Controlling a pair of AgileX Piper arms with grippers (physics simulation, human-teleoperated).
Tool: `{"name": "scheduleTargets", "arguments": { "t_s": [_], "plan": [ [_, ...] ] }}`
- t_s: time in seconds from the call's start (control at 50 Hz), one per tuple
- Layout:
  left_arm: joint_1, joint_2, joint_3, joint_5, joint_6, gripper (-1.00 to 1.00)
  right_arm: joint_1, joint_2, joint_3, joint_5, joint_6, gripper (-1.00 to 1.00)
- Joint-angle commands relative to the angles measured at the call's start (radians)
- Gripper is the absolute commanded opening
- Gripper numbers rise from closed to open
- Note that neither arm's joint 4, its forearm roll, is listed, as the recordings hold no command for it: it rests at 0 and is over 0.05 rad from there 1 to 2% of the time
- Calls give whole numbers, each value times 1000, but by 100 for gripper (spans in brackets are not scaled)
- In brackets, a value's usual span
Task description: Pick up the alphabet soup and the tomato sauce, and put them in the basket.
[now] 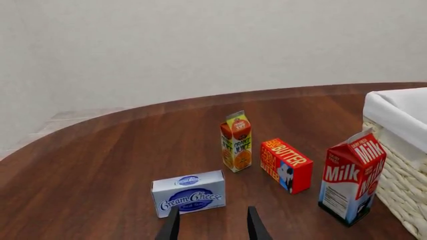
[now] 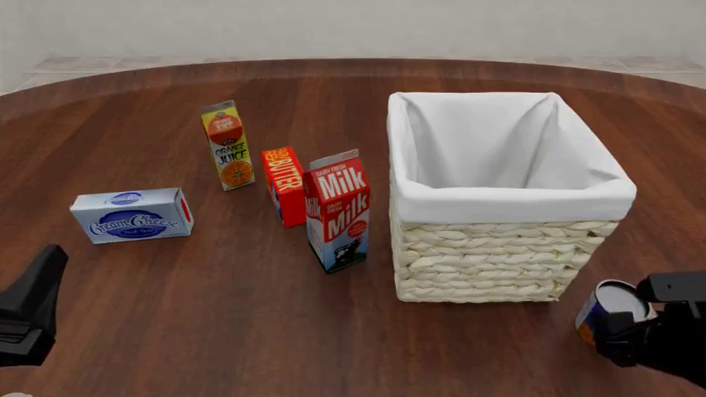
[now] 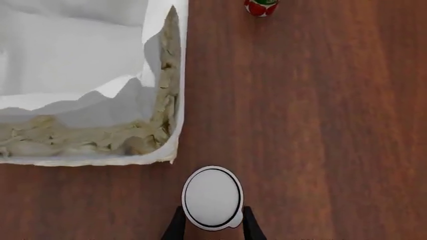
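Observation:
The alphabet soup [image 2: 609, 311], a small can with a blue and orange label and a pale top, sits just off the basket's near right corner. My right gripper [image 2: 624, 329] is shut on it; in the right wrist view its two fingers press the sides of the can [image 3: 212, 197]. The cream wicker basket [image 2: 502, 248] with white lining stands centre-right, with its rim [image 3: 93, 159] close beside the can. A red can with a green patch, apparently the tomato sauce [image 3: 261, 6], is cut off at the edge of the right wrist view. My left gripper [image 1: 212, 222] is open and holds nothing.
A cream cheese box [image 2: 131, 214], an orange juice carton [image 2: 227, 145], a red butter box [image 2: 286, 185] and a milk carton [image 2: 340, 210] stand left of the basket. The left arm [image 2: 28, 310] is low at the near left. The table's curved far edge [image 1: 200, 100] meets a pale floor.

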State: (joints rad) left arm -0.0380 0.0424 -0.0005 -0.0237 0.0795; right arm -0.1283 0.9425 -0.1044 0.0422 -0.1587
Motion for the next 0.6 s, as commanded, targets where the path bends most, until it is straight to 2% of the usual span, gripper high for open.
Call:
{"name": "scheduleTargets", "arguments": {
  "t_s": [0.02,0.38,0.6],
  "plan": [
    [1,-2,0,2,0,100,14,-41,2,28,6,-100],
    [1,1,0,-3,-1,100,-7,-80,-28,69,-13,-100],
    [-2,-11,0,9,1,100,-31,-157,-91,170,-33,-100]
  ]
}}
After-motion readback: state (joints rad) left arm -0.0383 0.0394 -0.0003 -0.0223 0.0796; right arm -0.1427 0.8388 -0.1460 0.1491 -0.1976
